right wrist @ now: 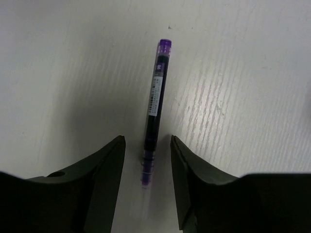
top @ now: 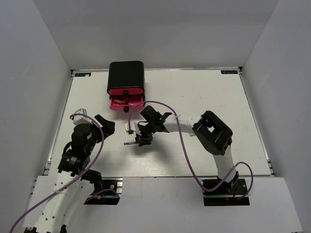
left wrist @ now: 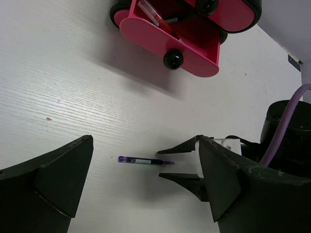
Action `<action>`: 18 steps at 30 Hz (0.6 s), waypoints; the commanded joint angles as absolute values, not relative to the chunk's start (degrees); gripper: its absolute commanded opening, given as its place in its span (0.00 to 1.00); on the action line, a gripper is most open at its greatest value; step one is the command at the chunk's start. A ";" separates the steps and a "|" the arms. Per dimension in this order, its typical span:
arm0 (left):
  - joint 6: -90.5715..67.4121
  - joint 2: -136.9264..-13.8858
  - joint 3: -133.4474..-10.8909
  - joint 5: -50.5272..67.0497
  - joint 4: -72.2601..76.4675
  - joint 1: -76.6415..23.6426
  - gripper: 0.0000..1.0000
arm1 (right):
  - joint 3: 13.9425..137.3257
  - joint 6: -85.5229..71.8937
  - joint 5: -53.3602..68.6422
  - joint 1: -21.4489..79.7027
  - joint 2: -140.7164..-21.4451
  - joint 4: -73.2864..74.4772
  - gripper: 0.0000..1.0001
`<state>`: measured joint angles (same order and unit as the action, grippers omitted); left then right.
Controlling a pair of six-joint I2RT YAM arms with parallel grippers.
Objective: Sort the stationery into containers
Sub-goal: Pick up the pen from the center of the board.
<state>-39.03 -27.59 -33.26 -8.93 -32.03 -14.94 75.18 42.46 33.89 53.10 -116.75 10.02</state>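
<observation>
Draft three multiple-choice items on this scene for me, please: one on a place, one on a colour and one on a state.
1. Where does the dark pen lie?
A. In the open drawer
B. On the table, between the fingers of the right tool
C. Upright in a cup

2. What colour is the pen's cap?
A. Orange
B. Green
C. Purple

3. How does the left tool stand?
A. Open, holding nothing
B. Shut on the pen
C. Shut on an eraser

Answers: 1 B, it lies flat on the table outside the open drawer, a finger on either side; 2 C, its far end is purple; 3 A, its fingers stand wide apart, gripping nothing.
</observation>
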 commanded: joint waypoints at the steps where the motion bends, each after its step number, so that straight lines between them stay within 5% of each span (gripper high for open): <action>1: -40.60 -25.93 -32.35 -10.28 -33.75 -14.77 0.99 | 74.89 39.55 30.33 53.53 -116.54 6.51 0.48; 5: -41.13 -24.70 -32.34 -10.28 -33.75 -14.77 0.99 | 74.27 38.32 27.34 53.61 -116.90 6.24 0.28; 8: -41.66 -24.70 -31.82 -10.28 -33.75 -14.77 0.99 | 73.74 39.98 26.29 53.70 -116.54 8.60 0.00; 18: -43.33 -24.17 -29.44 -9.14 -31.56 -14.77 0.99 | 77.86 40.17 29.35 49.93 -106.10 8.71 0.00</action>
